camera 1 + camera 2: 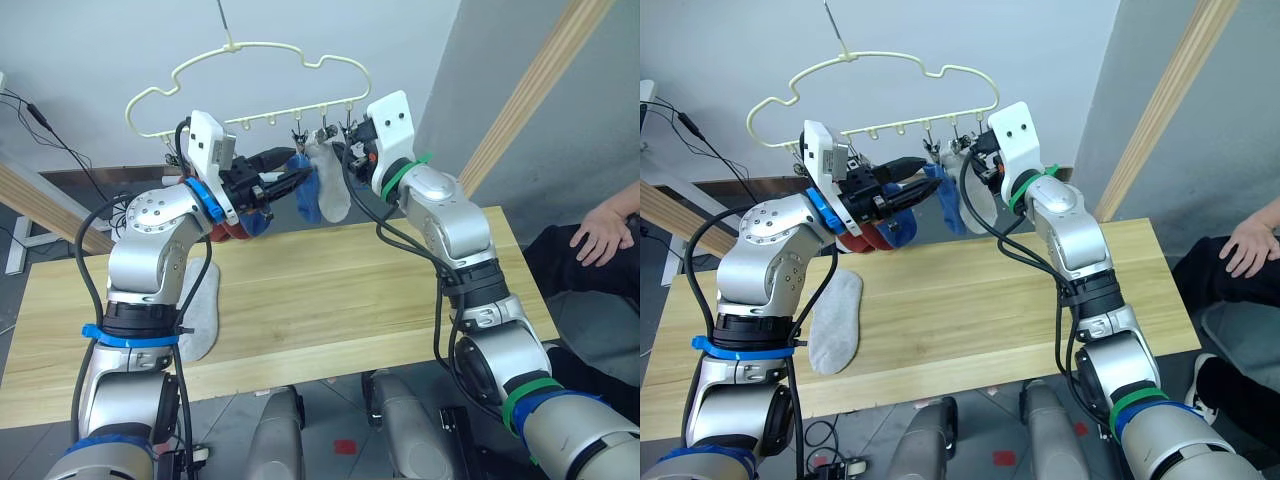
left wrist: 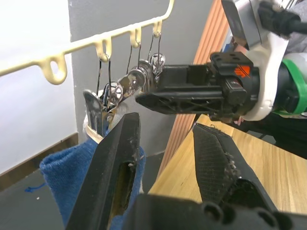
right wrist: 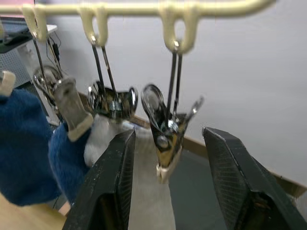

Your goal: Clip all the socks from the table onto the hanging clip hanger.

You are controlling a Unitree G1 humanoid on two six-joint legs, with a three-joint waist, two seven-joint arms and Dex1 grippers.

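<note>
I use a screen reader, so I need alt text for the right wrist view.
The right hand, open, points at an empty metal clip hanging from the pale yellow clip hanger. Beside it, other clips hold a light grey sock and a blue sock.

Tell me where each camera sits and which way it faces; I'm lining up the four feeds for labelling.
Left and right eye views: head camera, looking forward and down over both arms at the table and clip hanger.
Left wrist view: along the left gripper at a blue sock and the right gripper.
Right wrist view: along the right gripper at an empty clip.
Shared: the hanger's clip row.
</note>
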